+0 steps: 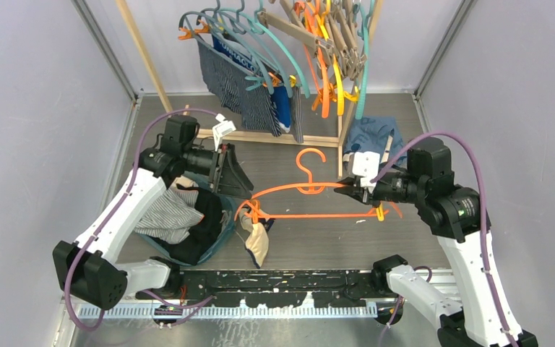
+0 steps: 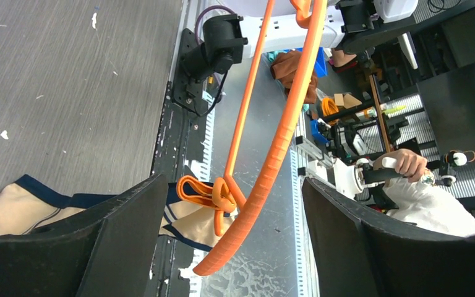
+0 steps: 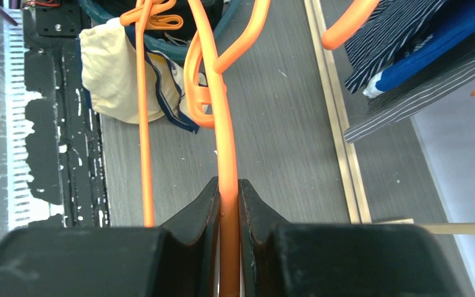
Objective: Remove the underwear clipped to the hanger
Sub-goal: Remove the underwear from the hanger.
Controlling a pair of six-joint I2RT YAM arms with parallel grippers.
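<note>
Firmly, the right gripper [image 3: 226, 192] is clenching the orange hanger [image 3: 224, 124]. The left gripper [image 2: 232, 185] is gaping around it, beige underwear [image 2: 18, 210] lying beside.

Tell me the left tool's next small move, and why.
Probably close the left tool on the orange clip: it stands open astride the hanger, the beige underwear lies beside that clip, perhaps pinched in it, and the right tool grips the hanger.

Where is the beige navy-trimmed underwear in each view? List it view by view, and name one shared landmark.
Top external: beige underwear lies low centre.
Left wrist: beige underwear at lower left.
Right wrist: beige underwear at upper left.
Shared landmark: orange hanger.
</note>
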